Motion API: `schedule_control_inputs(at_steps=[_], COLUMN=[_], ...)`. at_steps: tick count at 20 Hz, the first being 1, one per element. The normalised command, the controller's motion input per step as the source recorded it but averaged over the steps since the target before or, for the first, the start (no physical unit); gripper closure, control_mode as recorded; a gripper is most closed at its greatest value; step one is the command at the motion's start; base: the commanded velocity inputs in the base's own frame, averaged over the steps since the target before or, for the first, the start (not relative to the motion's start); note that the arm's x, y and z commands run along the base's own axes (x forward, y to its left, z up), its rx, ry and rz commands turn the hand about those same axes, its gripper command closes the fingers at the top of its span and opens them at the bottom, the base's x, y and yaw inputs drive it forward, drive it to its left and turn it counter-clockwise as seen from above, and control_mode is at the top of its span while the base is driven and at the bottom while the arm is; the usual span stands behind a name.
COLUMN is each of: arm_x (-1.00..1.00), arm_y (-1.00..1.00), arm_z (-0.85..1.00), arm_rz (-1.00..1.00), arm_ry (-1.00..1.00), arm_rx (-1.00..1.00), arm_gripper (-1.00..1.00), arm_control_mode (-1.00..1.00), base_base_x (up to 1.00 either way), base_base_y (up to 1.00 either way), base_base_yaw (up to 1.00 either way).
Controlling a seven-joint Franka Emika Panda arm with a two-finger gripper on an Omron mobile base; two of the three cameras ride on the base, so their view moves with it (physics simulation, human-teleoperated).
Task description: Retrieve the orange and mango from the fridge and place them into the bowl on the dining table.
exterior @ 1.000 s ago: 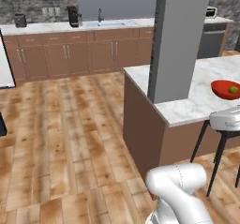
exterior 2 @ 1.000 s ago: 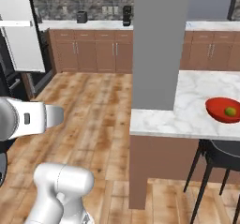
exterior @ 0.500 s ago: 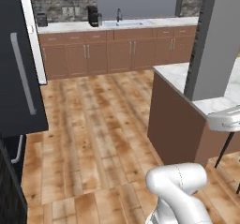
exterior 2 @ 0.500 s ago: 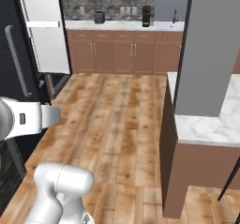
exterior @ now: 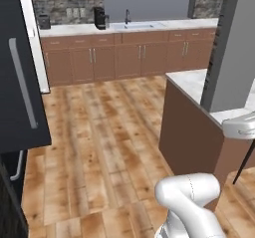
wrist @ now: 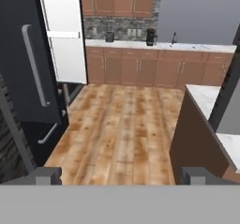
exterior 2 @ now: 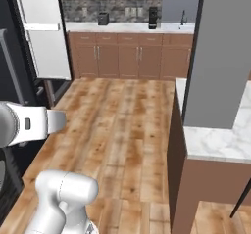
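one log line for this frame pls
claw: open, empty | fridge: ahead-left, door open | dining table: right | fruit: none seen

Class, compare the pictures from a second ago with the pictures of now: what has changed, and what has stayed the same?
The base has turned left, so the whole view swung: the red bowl has left the picture, the dining table slid to the right edge, and the fridge has come in on the left. Nothing was taken hold of or let go. The gripper stays open and empty.
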Motion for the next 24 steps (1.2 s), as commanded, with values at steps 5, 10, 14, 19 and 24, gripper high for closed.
schedule_control_inputs(at_steps=[5,10,14,19,24], arm_x=[0.00,0.00,0.00,0.00,0.00], arm_y=[0.00,0.00,0.00,0.00,0.00], arm_z=[0.00,0.00,0.00,0.00,0.00], arm_rz=[0.00,0.00,0.00,0.00,0.00], arm_ry=[0.00,0.00,0.00,0.00,0.00], arm_rx=[0.00,0.00,0.00,0.00,0.00], arm_gripper=[-1.00,-1.00,-1.00,-1.00,-1.00], arm_control_mode=[1.00,1.00,1.00,1.00,1.00], base_base_x=[0.68,0.94,0.95,0.69,0.27], base_base_y=[0.00,0.00,0.00,0.04,0.11], base_base_yaw=[0.00,0.00,0.00,0.03,0.16])
